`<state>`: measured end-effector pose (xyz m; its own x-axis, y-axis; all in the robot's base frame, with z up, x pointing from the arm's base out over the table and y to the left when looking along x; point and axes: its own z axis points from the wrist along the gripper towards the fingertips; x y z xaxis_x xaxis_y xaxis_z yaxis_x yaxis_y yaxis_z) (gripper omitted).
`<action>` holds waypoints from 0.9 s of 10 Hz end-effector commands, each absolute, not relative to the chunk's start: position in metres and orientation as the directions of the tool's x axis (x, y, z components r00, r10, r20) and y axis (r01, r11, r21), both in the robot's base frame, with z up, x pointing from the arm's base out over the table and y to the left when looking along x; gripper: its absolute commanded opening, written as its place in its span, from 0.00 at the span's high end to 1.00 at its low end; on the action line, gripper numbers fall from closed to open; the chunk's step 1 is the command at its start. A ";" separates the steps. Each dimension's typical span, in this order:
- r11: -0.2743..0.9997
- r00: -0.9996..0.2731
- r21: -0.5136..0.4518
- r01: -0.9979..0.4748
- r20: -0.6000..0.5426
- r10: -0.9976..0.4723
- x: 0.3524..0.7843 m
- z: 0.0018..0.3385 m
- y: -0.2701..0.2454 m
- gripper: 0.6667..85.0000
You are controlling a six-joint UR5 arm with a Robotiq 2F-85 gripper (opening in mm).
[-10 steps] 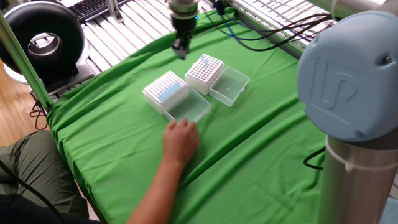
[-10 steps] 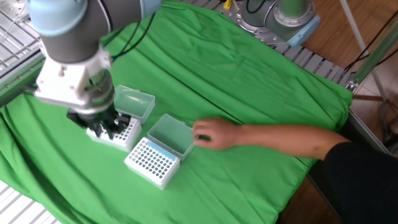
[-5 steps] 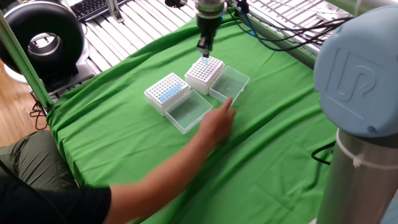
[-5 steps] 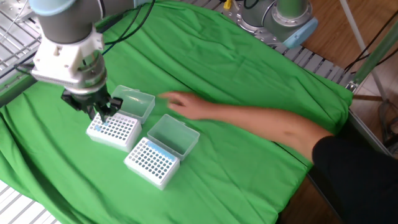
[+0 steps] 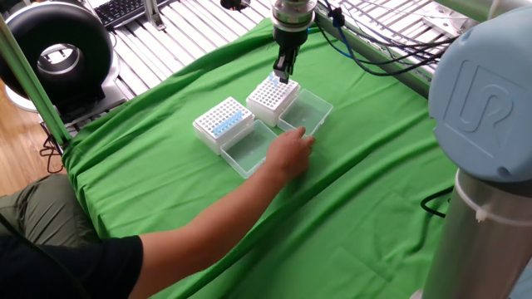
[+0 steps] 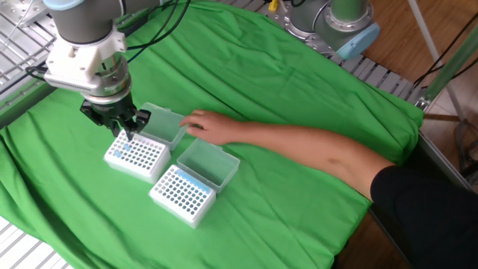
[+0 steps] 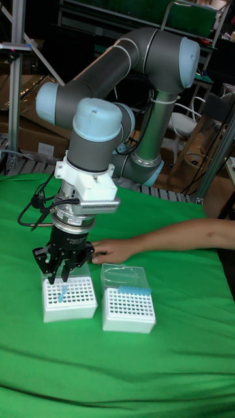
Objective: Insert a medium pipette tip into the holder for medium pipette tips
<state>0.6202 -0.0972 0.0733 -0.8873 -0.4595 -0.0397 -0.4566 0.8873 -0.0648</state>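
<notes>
While the end effector [image 7: 63, 282] grips a medium pipette tip [image 7: 61, 293] above the holder [image 7: 70, 299], the person's hand [image 6: 203, 125] steadying its lid [image 6: 162, 124] could jog the holes off line.

lab/workshop | aluminium frame [image 7: 16, 46] | conveyor rollers [image 5: 158, 41] | keyboard [image 5: 125, 10] | cardboard boxes [image 7: 26, 124]
</notes>
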 end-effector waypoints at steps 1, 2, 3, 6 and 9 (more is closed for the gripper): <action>0.897 -0.896 -0.031 -0.440 -0.052 -0.441 0.616 0.071 -0.091 0.62; 0.899 -0.898 -0.028 -0.436 -0.055 -0.437 0.617 0.070 -0.089 0.62; 0.900 -0.898 -0.031 -0.435 -0.057 -0.436 0.619 0.070 -0.088 0.62; 0.903 -0.901 -0.031 -0.428 -0.059 -0.429 0.620 0.069 -0.086 0.62; 0.904 -0.902 -0.031 -0.426 -0.066 -0.427 0.620 0.067 -0.085 0.62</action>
